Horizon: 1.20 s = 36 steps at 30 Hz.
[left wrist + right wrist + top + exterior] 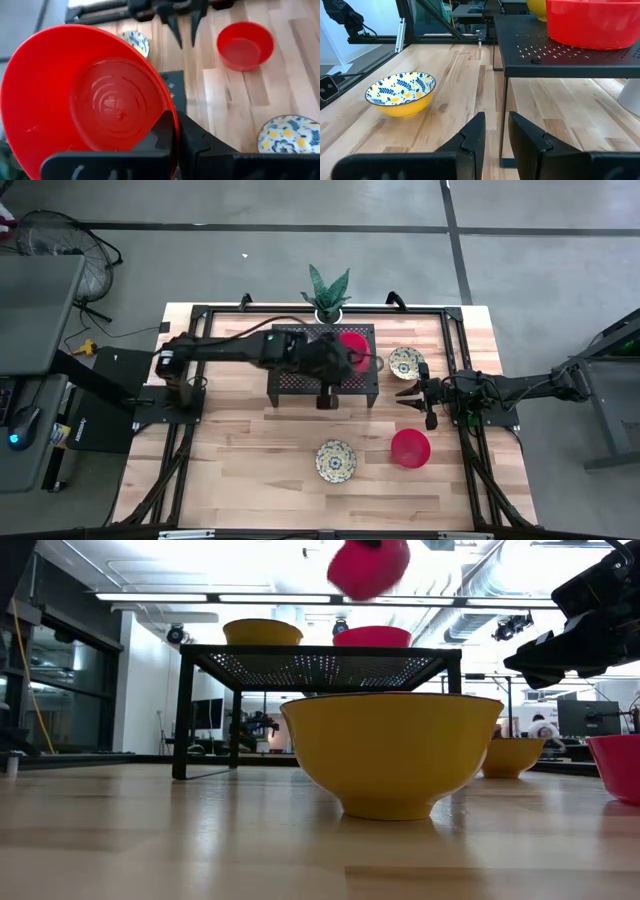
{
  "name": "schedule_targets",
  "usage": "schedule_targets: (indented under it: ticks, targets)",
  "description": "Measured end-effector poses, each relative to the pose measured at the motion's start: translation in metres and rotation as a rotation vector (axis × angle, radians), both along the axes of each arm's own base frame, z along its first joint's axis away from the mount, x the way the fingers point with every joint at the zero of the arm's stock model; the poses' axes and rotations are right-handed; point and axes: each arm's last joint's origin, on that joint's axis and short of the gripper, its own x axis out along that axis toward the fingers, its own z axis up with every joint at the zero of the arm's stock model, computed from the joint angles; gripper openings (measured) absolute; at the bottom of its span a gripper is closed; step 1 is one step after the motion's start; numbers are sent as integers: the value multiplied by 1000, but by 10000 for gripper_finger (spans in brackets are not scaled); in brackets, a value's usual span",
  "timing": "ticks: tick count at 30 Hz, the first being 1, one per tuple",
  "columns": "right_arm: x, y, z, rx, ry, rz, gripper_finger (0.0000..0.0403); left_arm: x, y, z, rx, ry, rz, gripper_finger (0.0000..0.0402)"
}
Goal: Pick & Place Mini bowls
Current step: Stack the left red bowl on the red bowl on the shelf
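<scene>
Red and glossy, one mini bowl [85,95] hung in the left gripper [175,135], whose fingers were clamped together on its rim; in the low view that held bowl [368,567] sat in the air above the black mesh rack [322,365], over the rack's end toward three o'clock. On the rack's top stood another red bowl [371,636] and, toward nine o'clock from it in the low view, a yellow bowl [262,632]. Seen from above, the rack occupied the middle of the table's far half, with a potted plant [327,290] just beyond it at twelve o'clock. A patterned bowl [336,460] rested on the wood at six o'clock from the rack, a third red bowl [410,447] lay at about four o'clock, and a second patterned bowl [405,362] sat at three o'clock, just beside the rack. The right gripper [412,398] hovered between those last two bowls, its fingers [470,137] slightly apart and holding nothing, pointing toward the rack's leg.
</scene>
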Motion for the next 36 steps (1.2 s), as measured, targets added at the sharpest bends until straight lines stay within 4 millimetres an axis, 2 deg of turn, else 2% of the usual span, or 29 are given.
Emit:
schedule_targets:
  ticks: [5,7,11,18,36]
  targets:
    - [0,0,0,0,0,0,73,17,22,-8,-10,10,55,0]
    - [0,0,0,0,-1,0,73,29,29,-10,-10,-8,70,0]
    - [0,0,0,0,0,0,73,39,39,-12,-6,36,93,0]
    - [0,0,0,0,0,0,73,37,46,-25,14,184,82,0]
    - [0,0,0,0,0,0,73,38,46,-35,63,264,28,0]
